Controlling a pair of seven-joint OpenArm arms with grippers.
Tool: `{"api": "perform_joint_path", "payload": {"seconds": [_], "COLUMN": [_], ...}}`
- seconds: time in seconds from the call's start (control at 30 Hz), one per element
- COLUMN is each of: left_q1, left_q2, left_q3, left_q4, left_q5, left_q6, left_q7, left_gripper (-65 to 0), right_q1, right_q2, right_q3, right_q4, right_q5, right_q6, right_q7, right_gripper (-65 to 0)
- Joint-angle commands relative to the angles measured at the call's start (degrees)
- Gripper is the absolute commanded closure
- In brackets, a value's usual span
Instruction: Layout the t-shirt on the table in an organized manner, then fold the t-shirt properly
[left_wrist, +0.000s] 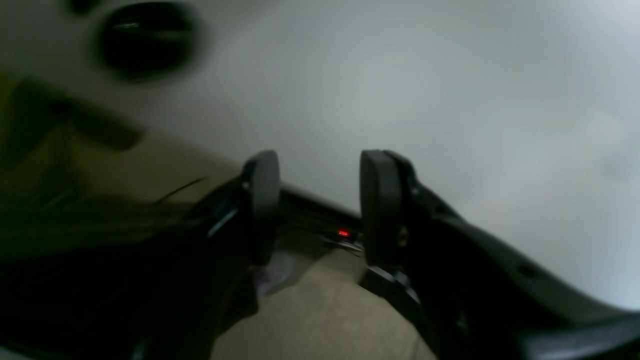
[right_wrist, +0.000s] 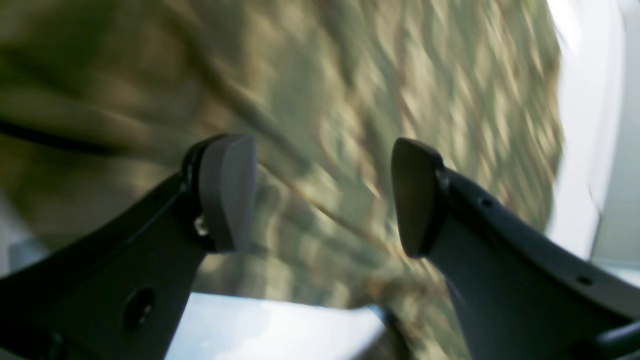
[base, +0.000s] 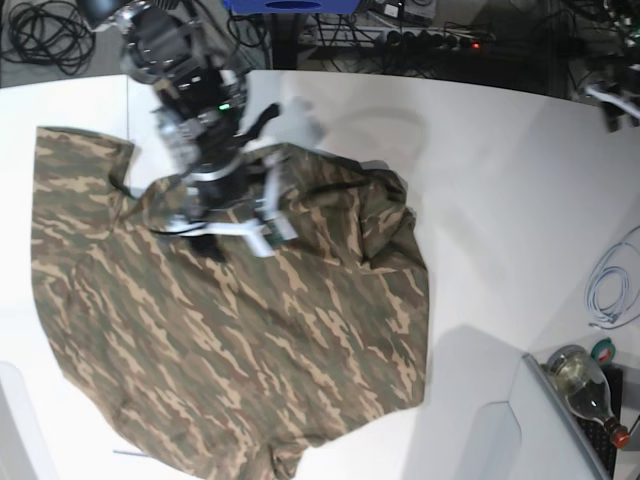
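The t-shirt (base: 240, 340) lies spread but rumpled on the desk (base: 500, 200), directly under the right hand (right_wrist: 322, 195), which is spread and empty. Judged soft, light, limp; best pinched at a hem or shoulder edge.

Tangled black cables (base: 45, 35) and a power strip (base: 440, 40) cover the dark floor.

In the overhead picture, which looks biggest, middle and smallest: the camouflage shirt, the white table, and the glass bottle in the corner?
Largest to smallest, as the base view shows them:
1. The table, which stretches well past the shirt on the right.
2. The t-shirt, covering much of the left half.
3. The bottle, small at the lower right.
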Motion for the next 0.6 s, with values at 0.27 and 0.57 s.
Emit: {"api": "perform_joint_path", "payload": {"seconds": [0.27,0.57], "left_q1": [-3.8,-14.4], "left_q2": [-0.7,-0.6], "left_q3": [28.1,43.6], "left_q4": [5.4,-6.6], "left_q5": [0.0,0.0], "left_q6": [0.1,0.2], "left_q7": [-9.0,-10.0], "left_gripper": [-48.4,-56.3], "right_q1": [-3.5,-7.2], "right_q2": [0.5,2.0], "right_q3": [12.9,23.4], "right_q4": [4.1,5.6], "right_q5": [14.4,23.8], "right_q6": [1.9,6.6], "right_q7": [1.9,1.9], "right_gripper": [-39.0,-39.0]}}
